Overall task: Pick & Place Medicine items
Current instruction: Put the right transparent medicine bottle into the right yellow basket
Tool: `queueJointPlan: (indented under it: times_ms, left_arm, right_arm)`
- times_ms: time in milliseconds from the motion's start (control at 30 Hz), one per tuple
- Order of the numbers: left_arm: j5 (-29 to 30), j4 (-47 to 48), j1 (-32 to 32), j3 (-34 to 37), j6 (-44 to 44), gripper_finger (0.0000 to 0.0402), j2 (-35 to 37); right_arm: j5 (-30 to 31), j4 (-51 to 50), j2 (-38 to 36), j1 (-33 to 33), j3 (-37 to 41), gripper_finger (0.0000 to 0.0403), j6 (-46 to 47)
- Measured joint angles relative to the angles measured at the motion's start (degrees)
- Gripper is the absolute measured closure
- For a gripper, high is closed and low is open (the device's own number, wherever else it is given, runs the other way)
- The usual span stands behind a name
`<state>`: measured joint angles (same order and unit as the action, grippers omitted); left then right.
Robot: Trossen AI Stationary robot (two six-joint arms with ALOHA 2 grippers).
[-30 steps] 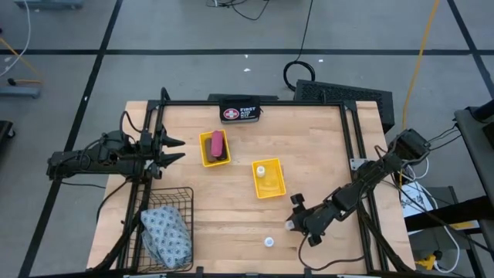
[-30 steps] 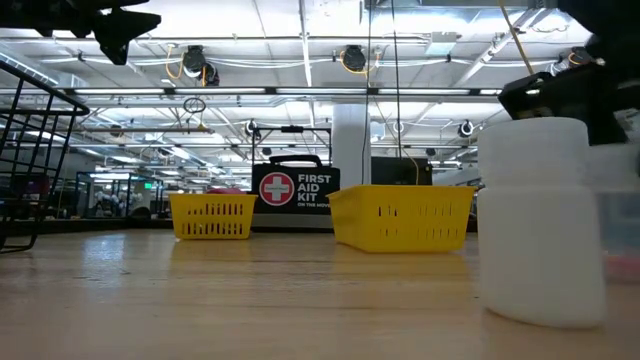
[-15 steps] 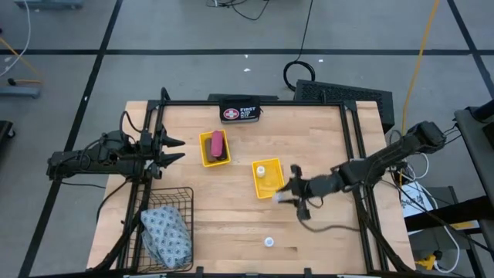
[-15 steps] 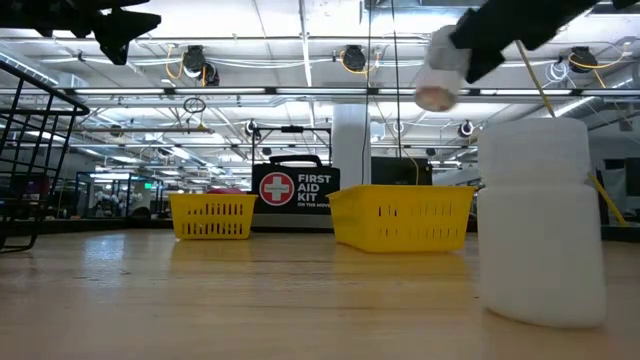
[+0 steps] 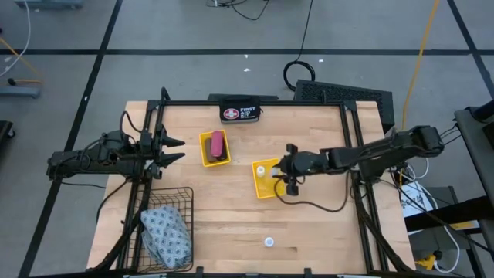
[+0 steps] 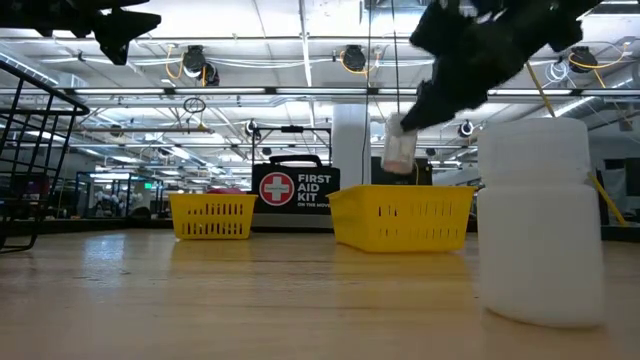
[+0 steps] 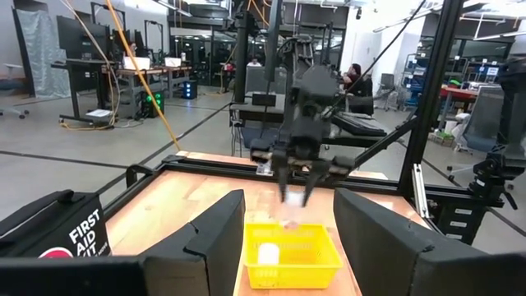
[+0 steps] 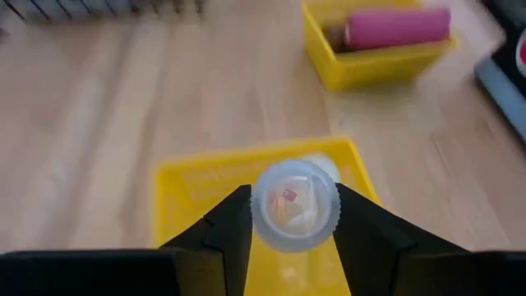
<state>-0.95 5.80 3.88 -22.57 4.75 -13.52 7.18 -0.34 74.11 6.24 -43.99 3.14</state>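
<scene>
Step in hand: placing; the right gripper point(image 5: 282, 174) carries a white round container point(image 8: 294, 204) over the near yellow tray point(image 5: 258, 188).
Right gripper state: fingers point(image 8: 234, 224) clamped on the container's sides, cap end toward the wrist camera.
Held item position: directly between the fingers, above the tray's open top; in the low view it hangs clear of the tray rim.
Below the gripper: a second white container point(image 5: 262, 171) already lies inside this tray, just beyond the held one.
Beyond the gripper: the far yellow tray point(image 5: 205, 150) holds a pink flat bar point(image 5: 218, 143) and a brown oblong beside it; behind that stands the First Aid Kit case point(image 5: 241, 113).
Remaining loose item: a third white container point(image 5: 268, 242) stands on the table, well apart from the gripper, toward the front edge.
Left gripper point(image 5: 171, 150): parked at the left table edge, fingers apart and holding nothing; a wire basket point(image 5: 180, 197) with a patterned pouch point(image 5: 165, 234) sits near it.
Next move, judged: lower slightly, release beside the resting container without striking it, then fetch the loose container.
</scene>
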Motion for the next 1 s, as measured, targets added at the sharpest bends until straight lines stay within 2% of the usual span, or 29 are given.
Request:
queueJointPlan:
  times_ms: [433,733,1000]
  left_arm:
    - [0.00,0.00,0.02,0.00,-0.02,0.0204,0.00]
    - [-0.02,0.02,0.02,0.00,-0.02,0.0204,-0.02]
    - [-0.02,0.02,0.02,0.00,0.00,0.0204,-0.02]
  right_arm:
    - [-2.98,0.49,7.14,-5.11,0.02,0.0267,-4.36]
    - [-4.53,2.70,12.10,-5.51,0.08,0.0267,-5.80]
    - [-4.41,2.20,12.00,-5.57,0.04,0.0264,-6.02]
